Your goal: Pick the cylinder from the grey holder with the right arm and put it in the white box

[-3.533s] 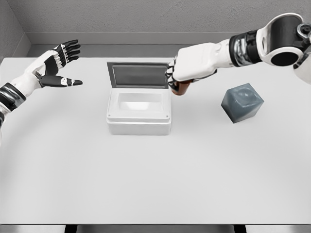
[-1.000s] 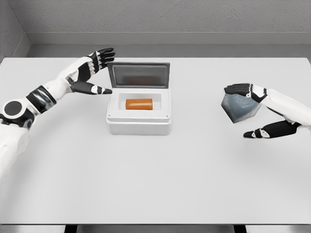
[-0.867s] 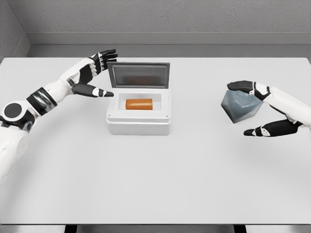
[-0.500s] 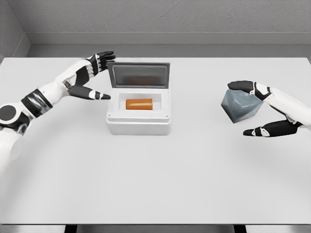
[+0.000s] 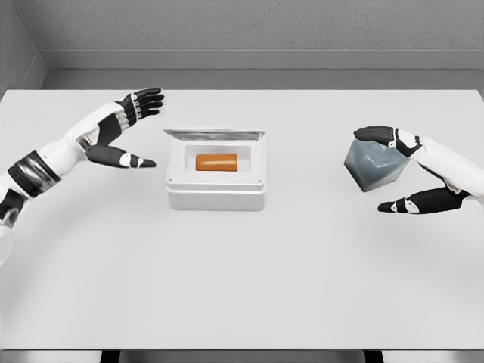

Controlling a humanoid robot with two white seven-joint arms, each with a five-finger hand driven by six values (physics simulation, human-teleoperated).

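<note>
Lid (image 5: 215, 134) dropped lower; orange cylinder (image 5: 216, 162) flat in white box (image 5: 215, 193); right hand (image 5: 412, 172) spread, empty.

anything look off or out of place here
Only the grey holder: it sits tilted on an edge instead of flat, under the right hand. The orange cylinder lies neatly inside the white box.

On the table (image 5: 242, 280), the box (image 5: 216, 189) with the cylinder (image 5: 216, 161) lying inside sits just right of the left hand (image 5: 113, 132) and well left of the right hand (image 5: 412, 170), whose fingers arch over the holder (image 5: 374, 168).
</note>
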